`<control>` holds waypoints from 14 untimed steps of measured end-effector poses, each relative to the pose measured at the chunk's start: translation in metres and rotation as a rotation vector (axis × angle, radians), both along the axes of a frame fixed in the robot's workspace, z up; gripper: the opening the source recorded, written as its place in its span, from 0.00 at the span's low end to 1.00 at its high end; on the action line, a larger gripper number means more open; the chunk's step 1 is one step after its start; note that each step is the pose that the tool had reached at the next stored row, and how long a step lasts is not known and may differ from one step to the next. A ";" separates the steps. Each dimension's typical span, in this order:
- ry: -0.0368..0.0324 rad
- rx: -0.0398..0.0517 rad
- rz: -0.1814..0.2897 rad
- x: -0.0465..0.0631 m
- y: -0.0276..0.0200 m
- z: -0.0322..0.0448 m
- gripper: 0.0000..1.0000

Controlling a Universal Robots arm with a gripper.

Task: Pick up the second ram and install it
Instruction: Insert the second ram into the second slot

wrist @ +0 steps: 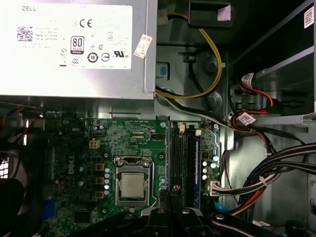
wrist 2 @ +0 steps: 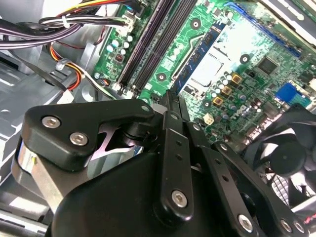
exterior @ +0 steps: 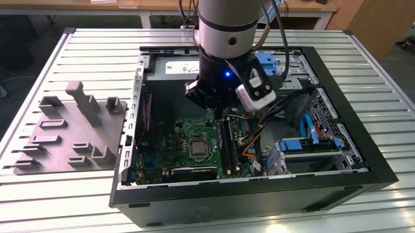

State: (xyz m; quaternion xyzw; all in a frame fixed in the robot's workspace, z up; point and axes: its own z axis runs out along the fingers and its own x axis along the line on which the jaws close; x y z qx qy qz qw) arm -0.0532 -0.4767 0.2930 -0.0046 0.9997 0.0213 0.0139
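As the claw [wrist 2: 173,101] grips the second ram [wrist 2: 200,53] over the motherboard [wrist: 123,131], open case [exterior: 259,195] on slatted metal table [exterior: 97,48], workbench [exterior: 159,7] behind

White label [wrist: 74,42] on power supply [wrist: 98,84]: print, barcode, certification marks. Small printed sticker [wrist: 143,46] at its edge. Cable tags [wrist: 245,118]: too small to read.

The fingertips hide only a little of the green board's [exterior: 186,132] far end, and a picture's edge cuts off the gripper [wrist: 171,195].
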 end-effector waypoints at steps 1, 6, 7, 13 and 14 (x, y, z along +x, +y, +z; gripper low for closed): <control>0.0000 0.0000 0.002 0.001 0.0000 -0.0017 0.11; -0.0001 0.0002 0.011 0.004 0.0000 -0.0094 0.11; 0.0000 0.0000 0.012 0.005 0.0000 -0.0106 0.11; 0.0000 -0.0007 0.011 0.006 0.0000 -0.0165 0.11; 0.0001 -0.0009 0.010 0.007 0.0000 -0.0168 0.11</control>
